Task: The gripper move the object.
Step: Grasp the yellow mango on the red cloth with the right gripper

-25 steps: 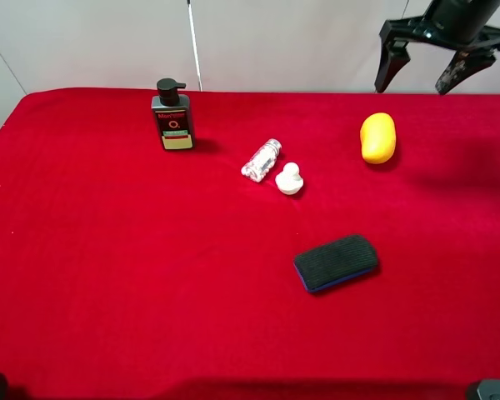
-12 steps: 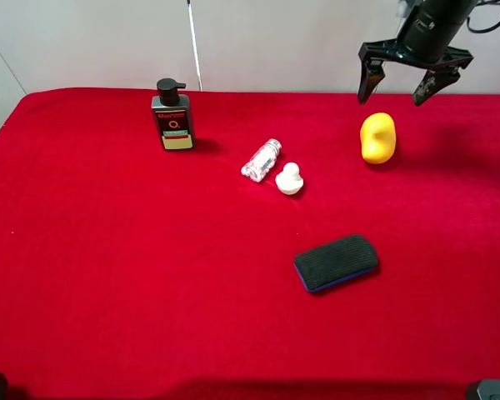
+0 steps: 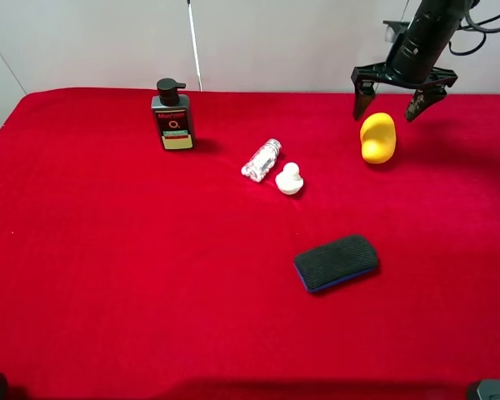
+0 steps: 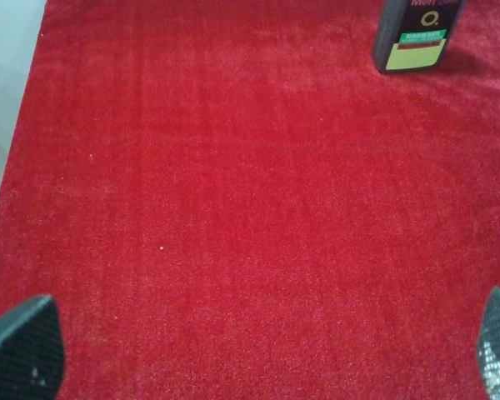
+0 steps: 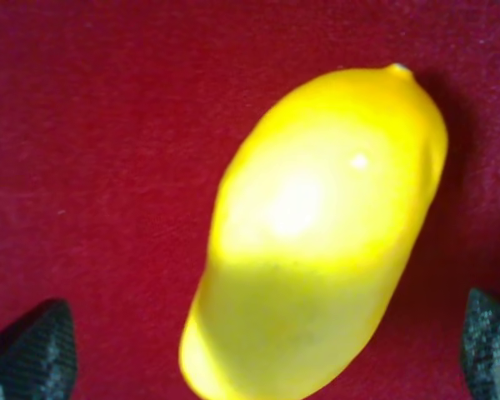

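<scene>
The right gripper (image 3: 385, 116) is held just above the yellow object (image 3: 377, 138) on the red desk (image 3: 108, 267) with fingers spread wide, and the left gripper (image 4: 258, 350) is also seen with fingers apart

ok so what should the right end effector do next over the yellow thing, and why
Probably lower the right end effector straight down, left open. Its prongs sit spread either side of the yellow object, near its top, and the right wrist view shows it centred between the tips, not gripped. Lower down, the prongs could close around its middle.
</scene>
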### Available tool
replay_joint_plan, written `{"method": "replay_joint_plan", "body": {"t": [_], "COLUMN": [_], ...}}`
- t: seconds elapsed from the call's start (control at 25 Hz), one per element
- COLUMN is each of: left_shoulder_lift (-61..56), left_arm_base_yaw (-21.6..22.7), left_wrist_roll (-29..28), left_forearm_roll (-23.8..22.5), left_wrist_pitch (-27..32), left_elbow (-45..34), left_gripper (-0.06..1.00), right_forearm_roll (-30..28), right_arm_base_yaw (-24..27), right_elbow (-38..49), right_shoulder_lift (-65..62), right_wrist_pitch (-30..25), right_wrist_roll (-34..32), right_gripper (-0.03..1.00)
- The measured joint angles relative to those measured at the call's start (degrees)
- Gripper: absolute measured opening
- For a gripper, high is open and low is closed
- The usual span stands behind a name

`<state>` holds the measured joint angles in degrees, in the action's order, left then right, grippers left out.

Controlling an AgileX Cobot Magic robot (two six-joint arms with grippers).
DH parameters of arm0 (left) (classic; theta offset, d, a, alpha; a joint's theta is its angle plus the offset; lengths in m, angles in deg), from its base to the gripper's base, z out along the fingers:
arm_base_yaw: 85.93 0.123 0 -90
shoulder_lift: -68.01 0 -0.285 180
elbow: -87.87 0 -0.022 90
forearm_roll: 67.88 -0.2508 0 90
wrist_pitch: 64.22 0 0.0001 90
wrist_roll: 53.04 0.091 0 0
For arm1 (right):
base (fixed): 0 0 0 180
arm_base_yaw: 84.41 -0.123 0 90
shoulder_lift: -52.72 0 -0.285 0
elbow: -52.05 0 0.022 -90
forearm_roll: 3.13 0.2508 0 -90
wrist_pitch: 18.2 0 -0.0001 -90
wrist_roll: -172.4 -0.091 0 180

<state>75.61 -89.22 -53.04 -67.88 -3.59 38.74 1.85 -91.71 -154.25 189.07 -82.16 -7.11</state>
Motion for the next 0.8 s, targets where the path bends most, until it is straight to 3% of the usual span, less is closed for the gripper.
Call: {"method": "replay_joint_plan", "body": {"t": [0.8], "left_shoulder_lift": [0.0], "left_arm_base_yaw": [0.0], "left_wrist_roll": [0.0], "left_forearm_roll": [0.0], "left_wrist_pitch": [0.0], "left_elbow": [0.0], "left_gripper": [0.99], "right_forearm_roll": [-4.1], "right_arm_base_yaw": [0.0], "right_elbow": [0.0], "right_shoulder_lift": [7.6], "right_wrist_pitch": [2.7], "right_wrist_roll": [-0.9], "right_gripper": [0.69]}}
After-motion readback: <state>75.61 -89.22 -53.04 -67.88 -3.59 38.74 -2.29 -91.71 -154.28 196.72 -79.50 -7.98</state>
